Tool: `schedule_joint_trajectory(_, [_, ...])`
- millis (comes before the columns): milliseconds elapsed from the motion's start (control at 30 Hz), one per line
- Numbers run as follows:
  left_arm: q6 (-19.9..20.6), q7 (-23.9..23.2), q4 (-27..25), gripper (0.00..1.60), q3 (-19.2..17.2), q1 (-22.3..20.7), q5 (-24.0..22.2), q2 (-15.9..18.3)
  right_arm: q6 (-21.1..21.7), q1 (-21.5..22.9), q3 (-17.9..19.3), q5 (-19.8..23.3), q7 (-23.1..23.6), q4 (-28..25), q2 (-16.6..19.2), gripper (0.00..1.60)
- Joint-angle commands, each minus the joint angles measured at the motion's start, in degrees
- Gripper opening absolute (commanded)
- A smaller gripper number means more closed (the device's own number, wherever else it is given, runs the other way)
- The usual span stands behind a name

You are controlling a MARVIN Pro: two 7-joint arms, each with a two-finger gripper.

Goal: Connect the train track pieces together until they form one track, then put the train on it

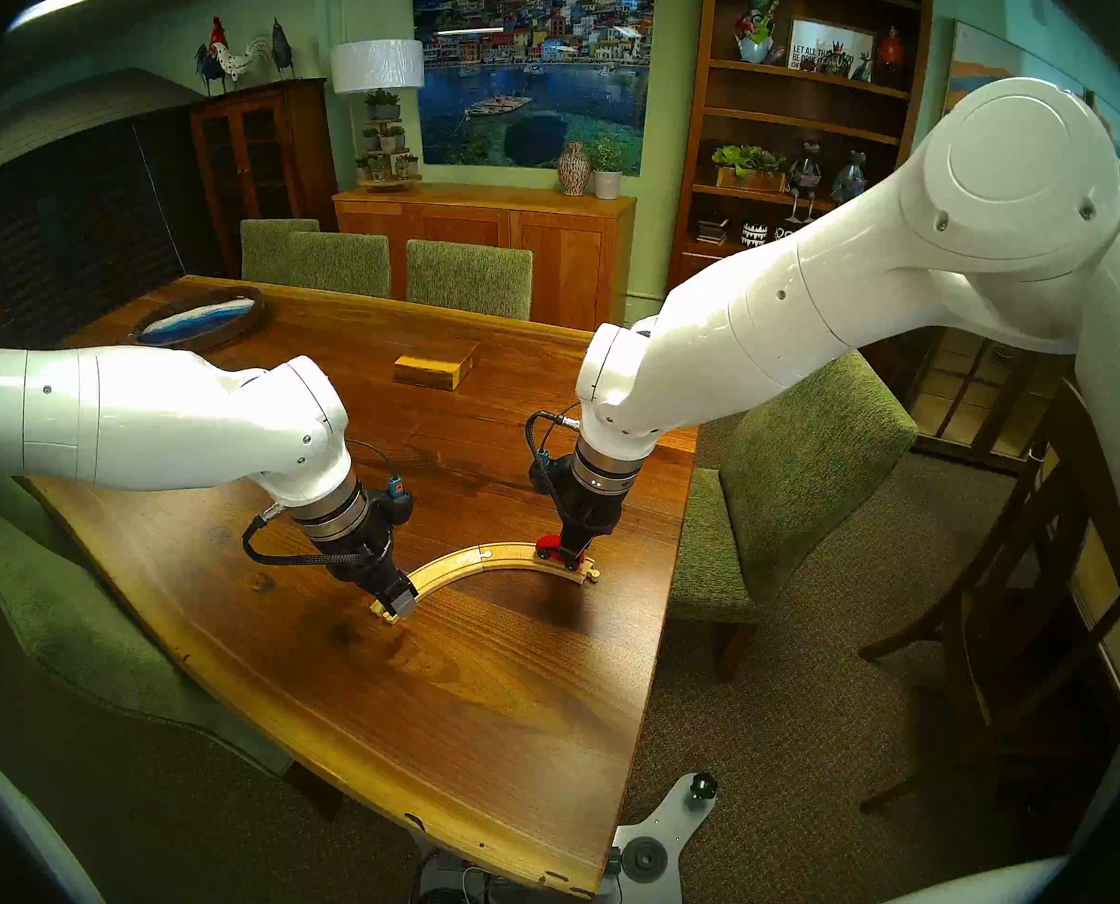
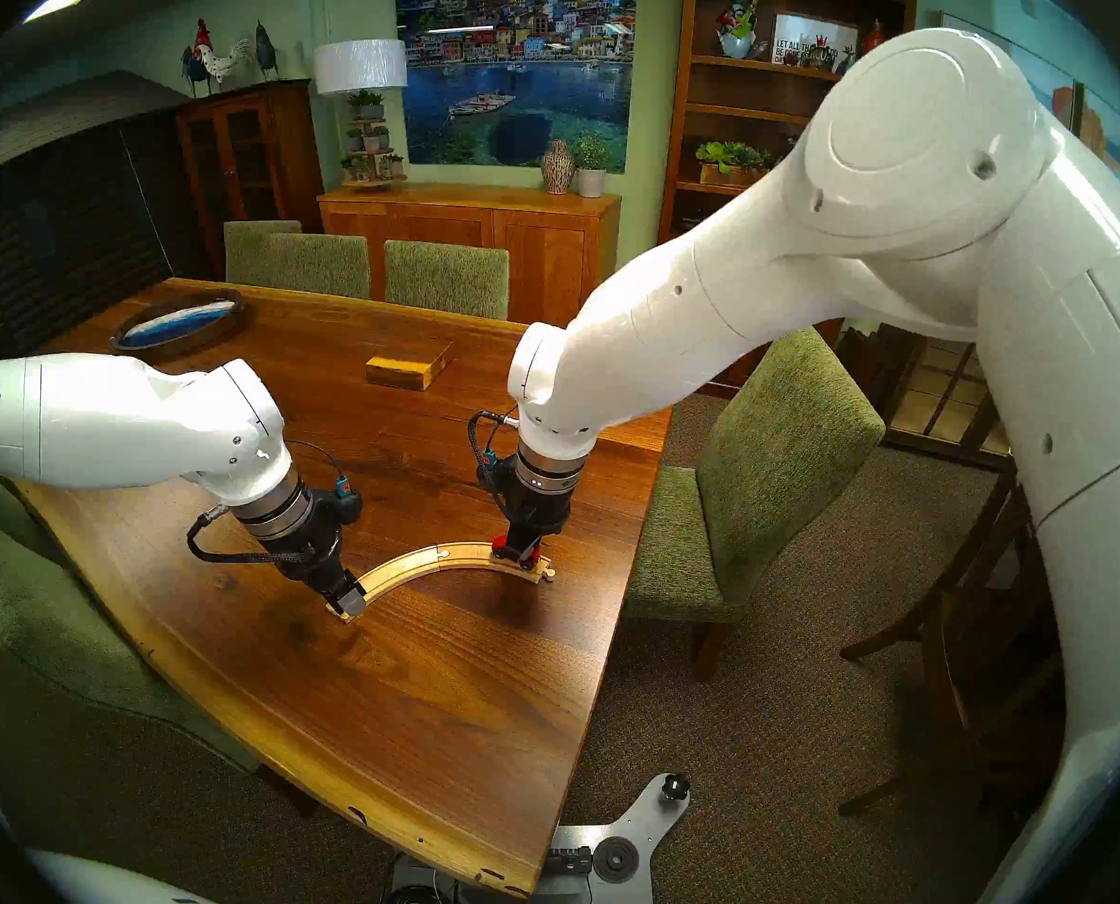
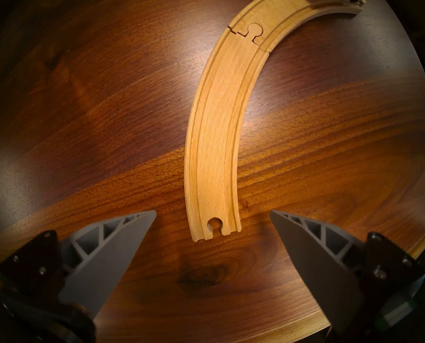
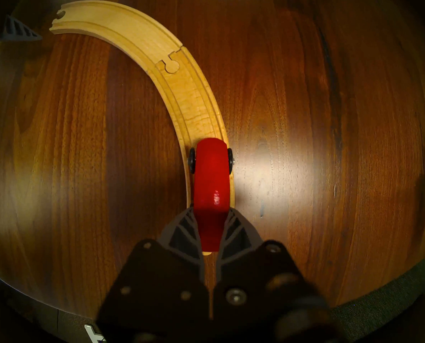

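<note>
Two curved pale train track pieces lie joined peg-in-socket as one track [image 1: 453,560] [image 2: 401,567] [image 3: 219,137] [image 4: 189,100] on the wooden table [image 1: 479,720]. The red train [image 1: 552,545] [image 2: 502,544] [image 4: 211,171] is over the arc's right piece, its black wheels lined up with the grooves. My right gripper [image 1: 574,554] [image 4: 211,210] points down and is shut on the train's rear. My left gripper [image 1: 397,606] [image 2: 348,606] [image 3: 212,212] is open, its fingers to either side of the track's left socket end, touching nothing.
A rectangular wooden block [image 1: 437,364] lies further back on the table, and an oval tray [image 1: 202,315] sits at the far left. Green chairs [image 1: 805,479] stand around the table. The table's right edge runs close to the track's right end.
</note>
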Motion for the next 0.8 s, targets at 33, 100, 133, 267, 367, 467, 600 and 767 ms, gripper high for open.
schedule_joint_trajectory(33, [0.0, 0.0, -0.1, 1.60, -1.2, -1.6, -0.1, 0.0, 0.5, 3.2, 0.3, -0.5, 0.2, 0.5, 0.7, 0.00])
schedule_joint_trajectory(100, [0.0, 0.0, -0.1, 1.60, -1.2, -1.6, -0.1, 0.0, 0.7, 3.0, 0.3, -0.6, 0.3, 0.7, 0.5, 0.00])
schedule_joint_trajectory(133, [0.0, 0.0, -0.1, 1.60, -1.2, -1.6, -0.1, 0.0, 0.7, 2.9, 0.3, -0.7, 0.4, 0.8, 0.4, 0.00])
schedule_joint_trajectory(267, [0.0, 0.0, -0.1, 1.60, -1.2, -1.6, -0.1, 0.0, 0.9, 2.7, 0.4, -0.9, 0.5, 1.1, 0.3, 0.00])
schedule_joint_trajectory(367, [0.0, 0.0, -0.1, 1.60, -1.2, -1.6, -0.1, 0.0, 1.0, 2.5, 0.5, -1.1, 0.6, 1.3, 0.2, 0.00])
schedule_joint_trajectory(467, [0.0, 0.0, -0.1, 1.60, -1.2, -1.6, -0.1, 0.0, 0.4, 2.1, 0.5, -1.7, 0.6, 1.5, 0.1, 0.00])
schedule_joint_trajectory(600, [0.0, 0.0, -0.1, 1.60, -1.2, -1.6, -0.1, 0.0, -2.0, 2.3, 0.6, -3.6, 0.6, 0.3, 0.7, 0.00])
schedule_joint_trajectory(767, [0.0, 0.0, -0.1, 1.60, -1.2, -1.6, -0.1, 0.0, -3.7, 3.2, 0.4, -5.6, 1.9, -1.2, 1.0, 0.00])
